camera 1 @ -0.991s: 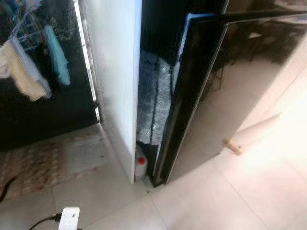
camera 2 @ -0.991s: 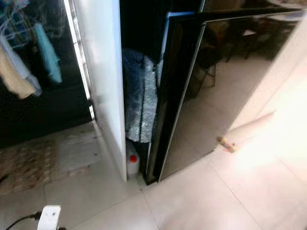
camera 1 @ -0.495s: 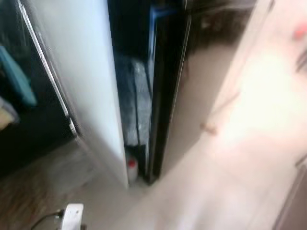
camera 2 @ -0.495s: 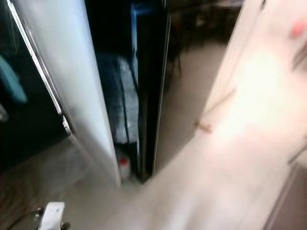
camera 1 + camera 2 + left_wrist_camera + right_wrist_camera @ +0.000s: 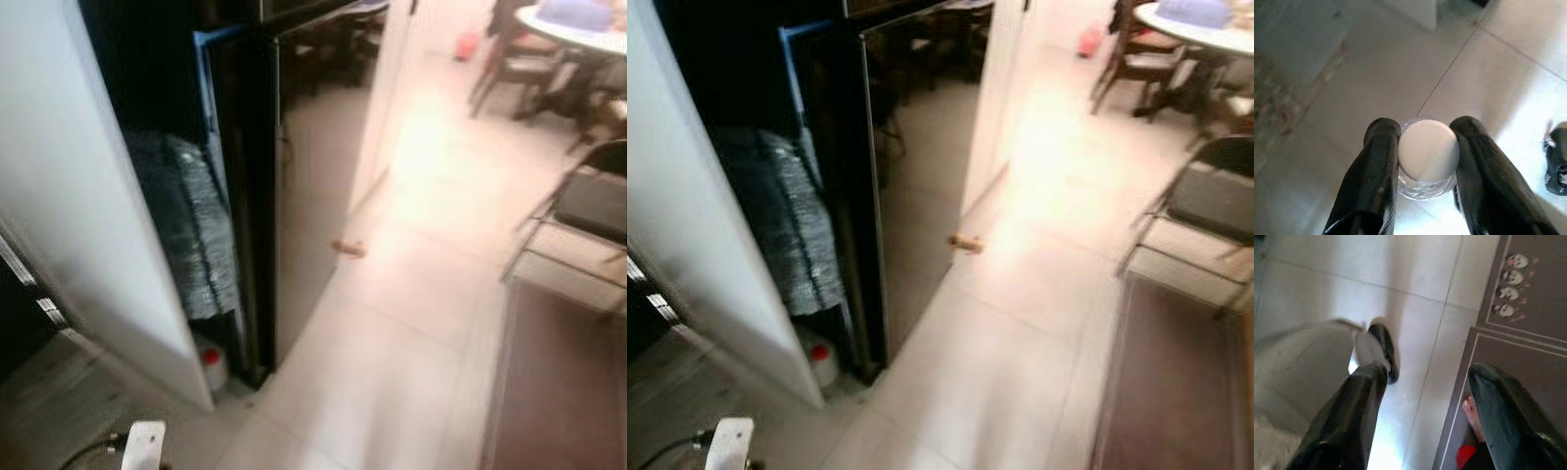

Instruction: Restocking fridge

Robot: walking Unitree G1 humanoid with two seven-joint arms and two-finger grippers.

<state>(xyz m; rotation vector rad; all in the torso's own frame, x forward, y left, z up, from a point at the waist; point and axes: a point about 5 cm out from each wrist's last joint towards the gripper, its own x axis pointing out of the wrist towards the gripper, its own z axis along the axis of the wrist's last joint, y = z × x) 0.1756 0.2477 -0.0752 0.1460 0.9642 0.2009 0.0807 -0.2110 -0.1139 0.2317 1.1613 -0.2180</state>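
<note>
Fridge first: we see its tall black glossy side standing on the pale tiled floor, with a white panel to its left and a dark gap between the two. In that gap hangs a silvery quilted sheet, and at its foot a small white jug with a red cap stands on the floor, just beside the fridge's lower corner. We cannot tell what the fridge holds, since no shelf or compartment shows.

To the right a dark brown rug lies on the tiles, with a black folding chair standing at its far end. Farther back, a round desk carries something pale blue, and wooden chairs sit around it. A small wooden wedge lies on the floor near the fridge.

In the left wrist view, our left gripper has its jaws clenched on a clear bottle, one finger on each side of its white ribbed cap. The cap faces the camera, so the bottle's long axis runs along the fingers toward the floor below.

Our right gripper hangs over the rug's edge with its jaws spread wide, grasping nothing.
</note>
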